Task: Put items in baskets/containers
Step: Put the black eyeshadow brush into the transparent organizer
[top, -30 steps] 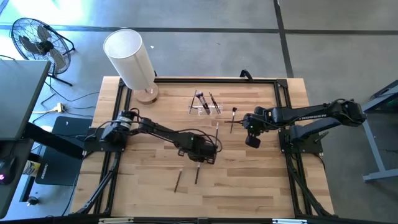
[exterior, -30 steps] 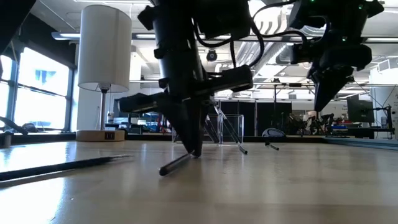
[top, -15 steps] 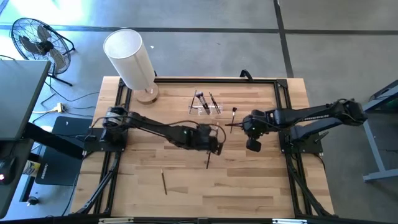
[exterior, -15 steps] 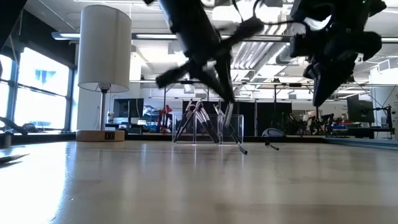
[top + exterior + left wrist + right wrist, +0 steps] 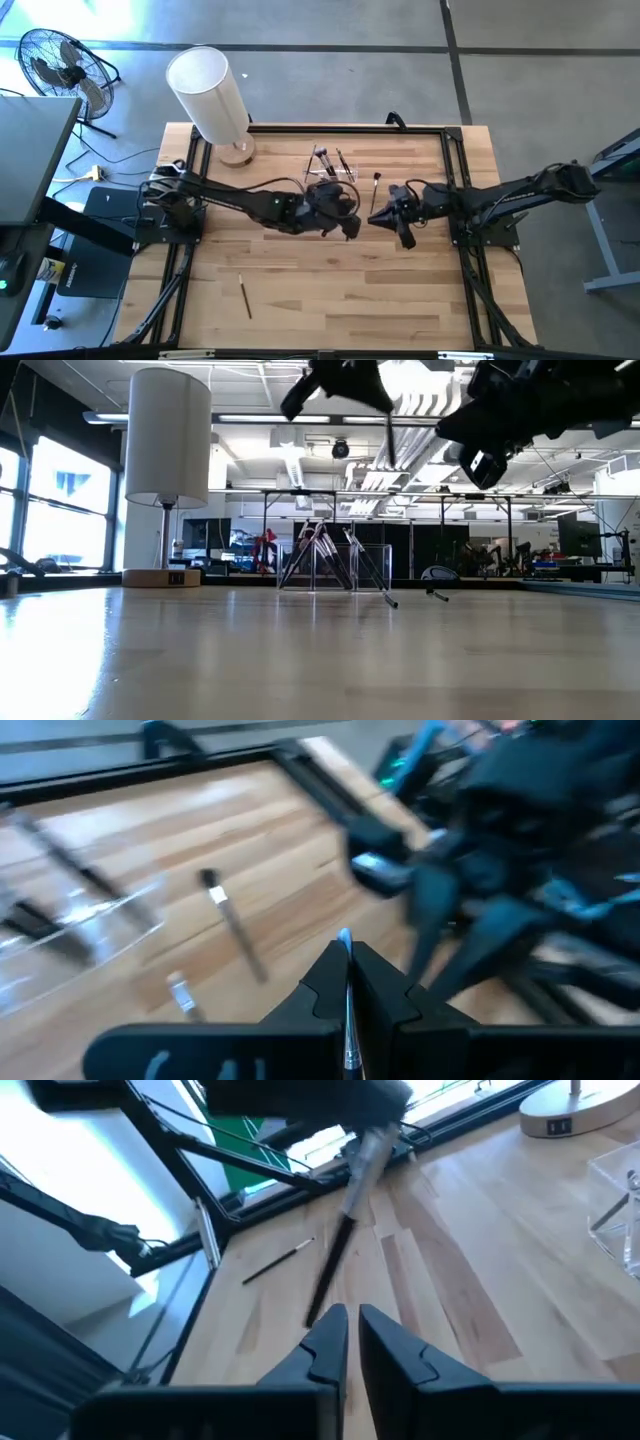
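Dark-handled, pencil-thin brush (image 5: pixel 346 1020) pinched between the closed fingers of the left gripper (image 5: pixel 347 222), lifted clear of the table near its middle, pale end showing past the fingertips. Just toward 12 o'clock from there, clear plastic holder (image 5: pixel 333 174), boxy, visible mostly by glinting edges, with several brushes (image 5: pixel 326 161) leaning in it at angles. One more brush (image 5: pixel 376 190) flat on the wood at 1 o'clock, beside the holder; another (image 5: pixel 243 297) alone at 7 o'clock, well apart. Right gripper (image 5: pixel 402 228) raised at 3 o'clock, close to the left one, fingers drawn to a narrow slit with nothing between. Pale butcher-block table (image 5: pixel 420 290) with lengthwise boards and a black frame round its edge. White cylinder lamp (image 5: pixel 208 92) on a round wooden base at the 11 o'clock corner; floor fan (image 5: pixel 58 64) on grey concrete beyond. White lettering along the right arm, too small to read. Open industrial hall behind, ceiling strip lights, tall windows.
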You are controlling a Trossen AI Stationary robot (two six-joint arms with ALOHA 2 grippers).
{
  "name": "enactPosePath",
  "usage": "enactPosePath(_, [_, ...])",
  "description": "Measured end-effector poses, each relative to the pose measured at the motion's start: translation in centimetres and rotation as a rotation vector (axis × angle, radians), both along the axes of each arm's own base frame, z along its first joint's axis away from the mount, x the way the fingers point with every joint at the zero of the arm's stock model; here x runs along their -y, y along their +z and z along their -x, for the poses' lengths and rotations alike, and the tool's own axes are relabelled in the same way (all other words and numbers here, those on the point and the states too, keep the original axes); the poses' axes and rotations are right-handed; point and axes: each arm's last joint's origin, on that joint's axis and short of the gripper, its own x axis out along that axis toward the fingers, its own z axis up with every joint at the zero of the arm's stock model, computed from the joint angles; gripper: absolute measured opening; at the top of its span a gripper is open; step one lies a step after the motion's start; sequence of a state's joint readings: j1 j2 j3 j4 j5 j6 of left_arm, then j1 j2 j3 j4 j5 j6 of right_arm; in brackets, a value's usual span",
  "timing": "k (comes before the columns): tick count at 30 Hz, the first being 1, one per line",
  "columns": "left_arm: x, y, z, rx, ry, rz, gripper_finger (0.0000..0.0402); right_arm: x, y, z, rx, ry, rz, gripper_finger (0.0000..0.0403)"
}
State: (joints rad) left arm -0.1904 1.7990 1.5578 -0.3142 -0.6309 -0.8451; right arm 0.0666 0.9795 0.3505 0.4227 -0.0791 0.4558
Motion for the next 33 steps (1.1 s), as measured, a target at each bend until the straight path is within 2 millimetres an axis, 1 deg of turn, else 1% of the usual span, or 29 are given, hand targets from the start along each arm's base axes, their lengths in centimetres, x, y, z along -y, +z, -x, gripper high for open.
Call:
enactPosePath(3, [-0.1, 0.8, -0.5, 0.075, -0.063, 0.013, 0.0, 0.0, -0.3, 0.1, 0.0, -0.002, -0.017, 0.0047])
enactPosePath(7, [-0.4, 0.7, -1.4, 0.125, -0.106, 0.004, 0.0, 0.0, -0.3, 0.0, 0.003, 0.002, -0.019, 0.0089])
enactPosePath(10, [-0.4, 0.9, -1.5, 0.143, -0.128, -0.002, 0.0, 0.0, 0.4, -0.1, 0.066, 0.012, -0.024, 0.0116])
enactPosePath(13, [-0.3, 1.0, -1.5, 0.143, -0.131, -0.002, 0.0, -0.1, 0.9, -0.2, 0.129, 0.03, -0.03, 0.013])
enactPosePath(23, [-0.3, 1.5, -1.7, 0.198, -0.136, 0.003, 0.0, -0.1, 1.5, -0.2, 0.191, 0.03, -0.034, 0.0134])
enactPosePath(25, [-0.5, 1.5, -1.7, 0.197, -0.133, 0.004, 0.0, -0.1, 1.7, -0.2, 0.204, 0.019, -0.034, 0.0134])
enactPosePath(33, [-0.5, 2.1, -1.9, 0.252, -0.158, -0.012, 0.0, 0.1, 1.9, -0.2, 0.231, -0.02, -0.036, 0.013])
